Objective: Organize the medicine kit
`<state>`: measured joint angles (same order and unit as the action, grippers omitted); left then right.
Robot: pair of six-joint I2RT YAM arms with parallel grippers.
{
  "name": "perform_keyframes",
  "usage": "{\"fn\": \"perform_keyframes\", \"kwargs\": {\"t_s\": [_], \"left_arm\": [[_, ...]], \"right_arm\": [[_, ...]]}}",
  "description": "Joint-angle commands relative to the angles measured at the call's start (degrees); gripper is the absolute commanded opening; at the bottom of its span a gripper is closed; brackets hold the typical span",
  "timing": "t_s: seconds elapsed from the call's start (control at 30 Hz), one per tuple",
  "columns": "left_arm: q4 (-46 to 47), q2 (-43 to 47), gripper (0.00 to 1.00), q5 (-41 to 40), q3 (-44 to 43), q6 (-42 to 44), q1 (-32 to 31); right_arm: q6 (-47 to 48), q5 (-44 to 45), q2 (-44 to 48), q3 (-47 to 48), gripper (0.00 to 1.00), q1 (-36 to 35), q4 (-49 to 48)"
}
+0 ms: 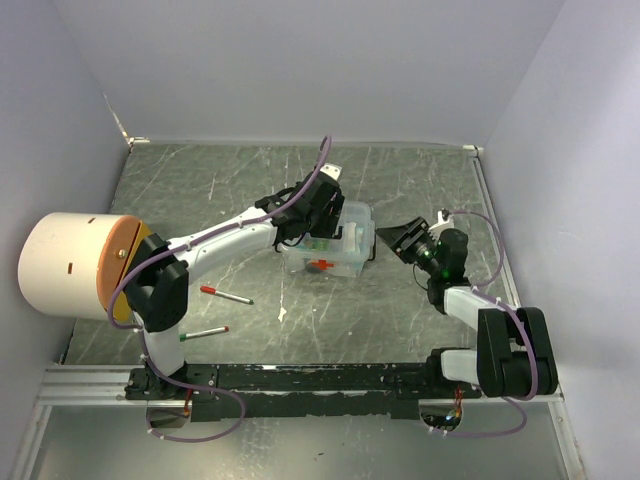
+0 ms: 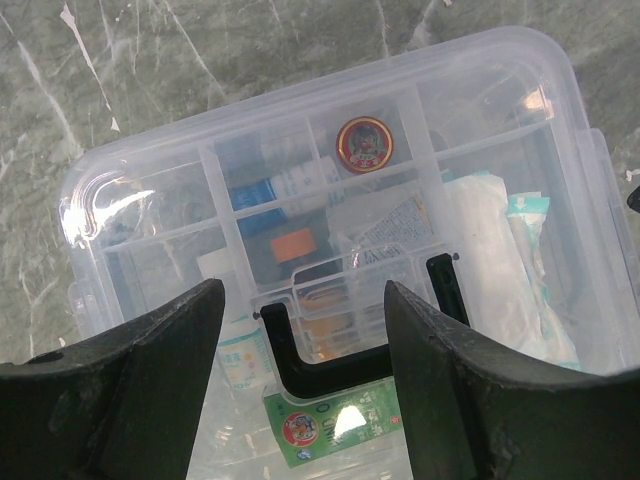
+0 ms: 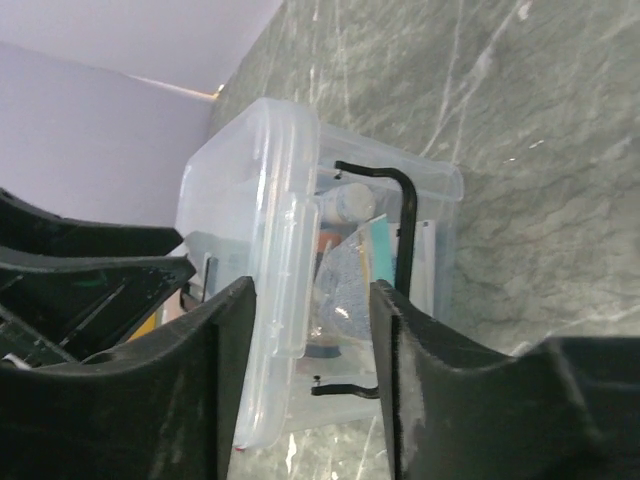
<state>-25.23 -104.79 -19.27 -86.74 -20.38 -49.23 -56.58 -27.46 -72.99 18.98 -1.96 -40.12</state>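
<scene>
Left pincer (image 2: pixel 305 295) over medicine kit (image 2: pixel 520 60); right pincer (image 3: pixel 312 290) just beside.

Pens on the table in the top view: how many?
2. The red-capped pen lies to the near left of the medicine kit; the green-capped pen lies beside the base of the left arm. More could be hidden under that arm.

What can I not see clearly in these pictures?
- Top view: the left arm covers part of the medicine kit; contents too small.
- Left wrist view: left claw hides the near corners and part of the green packet.
- Right wrist view: lid blurs the contents.
</scene>
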Motion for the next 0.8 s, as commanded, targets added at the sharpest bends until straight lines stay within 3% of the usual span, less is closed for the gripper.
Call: {"fn": "perform_keyframes", "kwargs": {"t_s": [0.0, 0.1, 0.27, 0.53, 0.77], "left_arm": [[-3.1, -1.8, 0.76, 1.3, 0.0, -0.5, -0.4], [-3.4, -2.0, 0.77, 0.7, -0.2, -0.4, -0.4], [-3.6, -2.1, 0.76, 0.8, -0.3, -0.4, -0.4], [-3.6, -2.4, 0.76, 1.2, -0.6, -0.4, -0.4], [-3.9, -2.4, 0.75, 1.1, -0.9, -0.4, -0.3]], "right_arm": [[0.2, 4.3, 1.1, 1.5, 0.55, -0.2, 4.6], [-2.4, 8.1, 1.2, 1.3, 0.56, -0.2, 8.2], [-0.7, 7.0, -3.7, 3.0, 0.46, -0.2, 9.4], [-2.2, -4.5, -13.6, 4.1, 0.42, -0.2, -2.3], [-13.6, -9.6, -19.7, 0.9, 0.34, -0.2, -20.6]]}}
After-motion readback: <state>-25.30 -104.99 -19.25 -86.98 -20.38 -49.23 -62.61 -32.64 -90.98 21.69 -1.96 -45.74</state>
